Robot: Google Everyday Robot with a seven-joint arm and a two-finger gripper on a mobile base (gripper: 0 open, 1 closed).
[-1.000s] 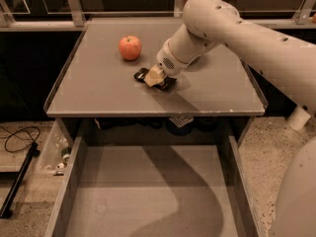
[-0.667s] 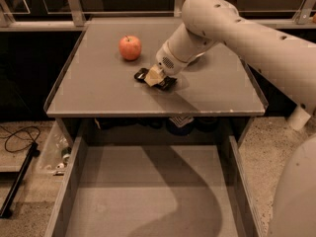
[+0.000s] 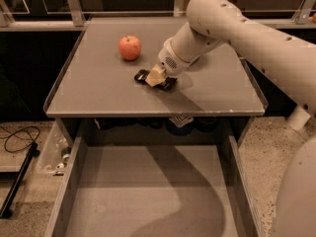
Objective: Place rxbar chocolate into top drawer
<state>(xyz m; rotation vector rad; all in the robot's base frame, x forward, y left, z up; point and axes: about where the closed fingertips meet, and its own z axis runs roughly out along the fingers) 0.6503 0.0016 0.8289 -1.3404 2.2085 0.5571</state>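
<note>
The rxbar chocolate [image 3: 168,84] lies flat on the grey tabletop [image 3: 98,93], near its middle. Only its black ends show on either side of my gripper [image 3: 155,77], which is down on the bar, reaching in from the right. The top drawer [image 3: 123,191] is pulled out below the table's front edge. It is wide, shallow and grey, and its bottom is bare.
A red apple [image 3: 129,47] stands on the table, left of and behind the gripper. My arm [image 3: 247,33] crosses the table's right side. A metal railing [image 3: 74,4] runs behind the table. A black cable [image 3: 19,137] and a clear plastic item [image 3: 54,154] lie on the floor at left.
</note>
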